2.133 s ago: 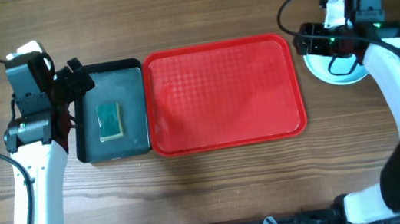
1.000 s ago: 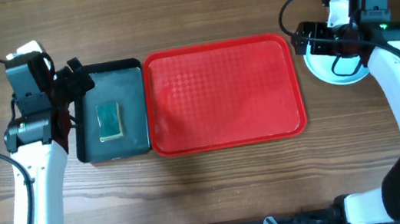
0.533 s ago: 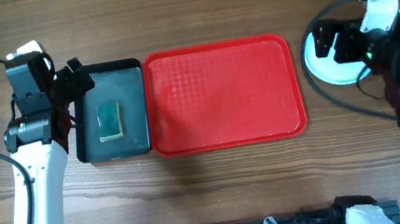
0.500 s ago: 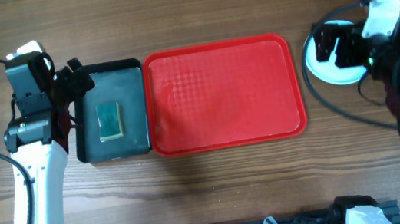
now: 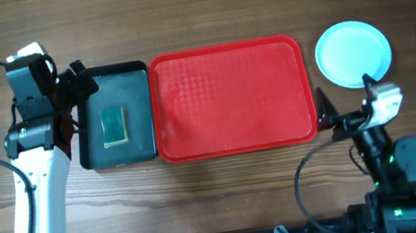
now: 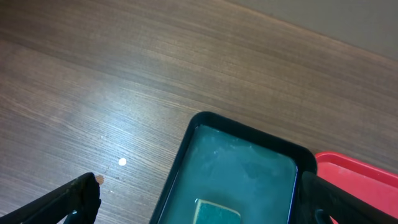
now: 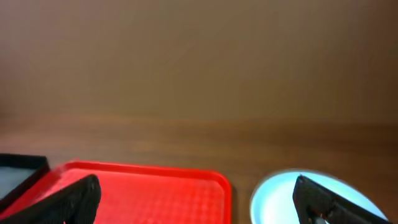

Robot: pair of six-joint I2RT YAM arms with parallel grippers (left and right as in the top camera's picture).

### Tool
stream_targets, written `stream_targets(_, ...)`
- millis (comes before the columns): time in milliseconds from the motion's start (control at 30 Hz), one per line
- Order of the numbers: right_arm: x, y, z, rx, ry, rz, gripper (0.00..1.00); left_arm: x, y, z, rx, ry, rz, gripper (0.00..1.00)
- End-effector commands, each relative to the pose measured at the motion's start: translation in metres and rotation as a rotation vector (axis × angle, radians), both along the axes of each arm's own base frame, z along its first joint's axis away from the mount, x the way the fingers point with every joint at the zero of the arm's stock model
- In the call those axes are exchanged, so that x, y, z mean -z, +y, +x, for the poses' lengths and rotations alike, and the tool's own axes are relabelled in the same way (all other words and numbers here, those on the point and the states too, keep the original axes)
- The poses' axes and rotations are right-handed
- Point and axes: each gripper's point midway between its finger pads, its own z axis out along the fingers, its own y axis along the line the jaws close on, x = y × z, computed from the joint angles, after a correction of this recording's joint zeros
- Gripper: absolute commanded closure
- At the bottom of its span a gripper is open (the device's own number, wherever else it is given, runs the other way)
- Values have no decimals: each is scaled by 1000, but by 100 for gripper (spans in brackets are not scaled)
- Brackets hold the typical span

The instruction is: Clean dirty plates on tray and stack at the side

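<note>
The red tray (image 5: 230, 97) lies mid-table with nothing on its floor, and it also shows in the right wrist view as the tray (image 7: 155, 190). A pale aqua plate (image 5: 353, 54) rests on the wood just right of the tray; I cannot tell whether others lie under it. My right gripper (image 5: 346, 110) hangs open near the tray's front right corner, apart from the plate (image 7: 280, 199). It is the right gripper (image 7: 196, 186) with nothing between its fingers. My left gripper (image 5: 76, 108) is open at the black basin's left side, also seen as the left gripper (image 6: 199, 183).
A black basin (image 5: 129, 70) touches the tray's left edge and holds a green sponge (image 5: 115, 126). The basin rim (image 6: 186, 146) and sponge (image 6: 217, 213) lie straight ahead of the left fingers. A small white speck (image 6: 122, 162) sits on the wood.
My right arm has pulled back from above the plate toward the table's front edge, leaving the plate uncovered. The left arm has not moved.
</note>
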Motion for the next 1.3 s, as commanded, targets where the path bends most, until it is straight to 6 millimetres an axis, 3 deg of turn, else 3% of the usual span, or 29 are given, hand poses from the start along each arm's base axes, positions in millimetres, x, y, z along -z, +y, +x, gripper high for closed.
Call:
stream_targets(0, -12, 18, -14, -67, -161, -9, 0, -3, 3, 1, -16, -10, 3, 0)
stream_targets(133, -11, 24, -22, -88, -212, -6, 0, -3, 3, 1, -16, -10, 3, 0)
stream_targets(300, 10, 24, -22, -91, -193, 0, 0, -3, 3, 1, -16, -10, 3, 0)
stream_targets(500, 21, 23, -26, -90, -172, 12, 0, -3, 3, 1, -16, -10, 3, 0)
stream_targets(700, 54, 19, -22, -63, -36, 17, 0, -3, 3, 1, -16, -10, 3, 0)
stream_targets(933, 54, 7, -19, 12, -33, 19, 0, -3, 3, 1, -16, -10, 3, 0)
stream_targets(1067, 55, 4, -19, 28, -57, -121, 0, -3, 3, 1, -16, -10, 3, 0)
stream_targets(1267, 55, -1, -18, 46, -57, -133, 0, -3, 3, 1, -16, -10, 3, 0)
